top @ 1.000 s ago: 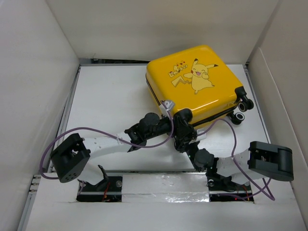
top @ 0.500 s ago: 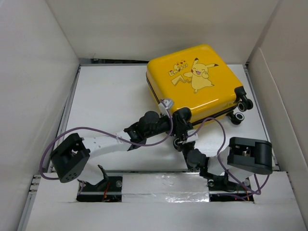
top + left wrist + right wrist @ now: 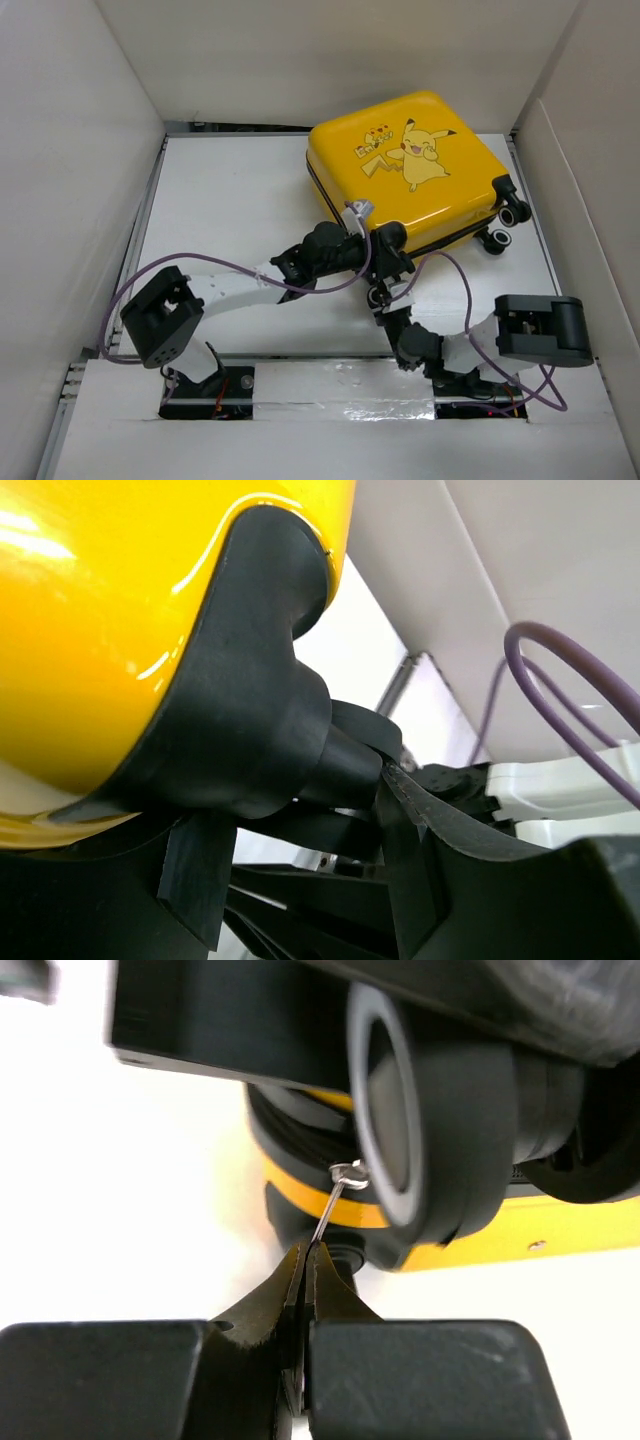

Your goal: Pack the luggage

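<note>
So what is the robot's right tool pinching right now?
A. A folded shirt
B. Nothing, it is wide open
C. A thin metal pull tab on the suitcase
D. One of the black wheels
C: in the right wrist view the right tool is shut on a thin metal pull tab attached to the yellow luggage, beside a black wheel that it is not gripping.
</note>
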Robot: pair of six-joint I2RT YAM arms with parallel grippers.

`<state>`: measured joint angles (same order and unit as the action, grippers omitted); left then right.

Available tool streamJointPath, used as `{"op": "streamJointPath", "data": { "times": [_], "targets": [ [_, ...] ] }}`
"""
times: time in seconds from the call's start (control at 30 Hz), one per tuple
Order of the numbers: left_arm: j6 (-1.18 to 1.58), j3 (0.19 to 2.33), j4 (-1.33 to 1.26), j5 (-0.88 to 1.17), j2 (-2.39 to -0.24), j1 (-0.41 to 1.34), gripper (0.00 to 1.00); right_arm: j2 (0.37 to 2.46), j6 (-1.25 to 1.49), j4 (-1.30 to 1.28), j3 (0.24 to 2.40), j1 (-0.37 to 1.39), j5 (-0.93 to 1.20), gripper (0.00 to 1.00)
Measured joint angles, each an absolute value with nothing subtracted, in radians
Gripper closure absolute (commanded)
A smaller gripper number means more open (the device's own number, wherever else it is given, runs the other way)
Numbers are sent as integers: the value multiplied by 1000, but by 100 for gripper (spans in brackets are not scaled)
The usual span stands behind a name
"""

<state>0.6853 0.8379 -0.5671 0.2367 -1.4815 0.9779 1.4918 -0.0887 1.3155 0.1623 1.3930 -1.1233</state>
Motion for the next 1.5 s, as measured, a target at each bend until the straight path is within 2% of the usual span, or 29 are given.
{"op": "streamJointPath", "data": {
  "times": [0.13, 0.17, 0.33, 0.47, 0.57, 0.6, 0.63, 0.8, 0.9, 1.0, 1.03, 1.07, 1.13, 1.23, 1.3, 1.4, 1.43, 1.5],
  "targets": [
    [751, 910, -559, 275, -1554, 981, 79, 1385, -137, 1313, 104, 1441, -1168, 100],
    [773, 921, -564, 280, -1569, 982, 70, 1369, -144, 1312, 91, 1443, -1173, 100],
    [860, 964, -611, 288, -1639, 995, 56, 1315, -155, 1309, 83, 1443, -1172, 100],
    [885, 1017, -646, 248, -1700, 1018, 46, 1380, -129, 1311, 158, 1482, -1042, 100],
    [901, 1024, -693, 286, -1720, 1019, 33, 1398, -103, 1305, 166, 1504, -980, 100],
    [902, 1025, -702, 301, -1721, 1019, 11, 1391, -93, 1306, 164, 1508, -970, 100],
    [912, 1025, -718, 325, -1720, 1016, 1, 1384, -82, 1307, 160, 1511, -965, 100],
    [927, 962, -802, 374, -1679, 985, 1, 1346, -62, 1306, 114, 1528, -1015, 100],
    [900, 894, -824, 355, -1559, 939, 1, 1303, -21, 1301, 91, 1558, -1106, 100],
    [842, 833, -822, 271, -1377, 894, 1, 1212, 79, 1292, 62, 1566, -1205, 82],
    [818, 816, -817, 238, -1316, 881, 1, 1164, 114, 1274, 59, 1566, -1242, 72],
    [797, 799, -814, 205, -1261, 873, 1, 1105, 155, 1227, 63, 1568, -1277, 69],
    [753, 765, -810, 144, -1163, 868, 1, 977, 337, 996, 114, 1578, -1343, 63],
    [707, 688, -796, 66, -1063, 867, 1, 823, 810, 393, 271, 1588, -1380, 58],
    [691, 628, -776, 36, -1039, 854, 4, 787, 1020, 135, 315, 1592, -1397, 58],
    [681, 561, -735, 23, -1058, 831, 12, 805, 1169, -72, 307, 1592, -1414, 58],
    [680, 544, -724, 25, -1073, 826, 19, 822, 1197, -99, 302, 1592, -1416, 55],
    [677, 525, -702, 39, -1106, 822, 21, 876, 1301, -178, 296, 1592, -1420, 50]
  ]
}}
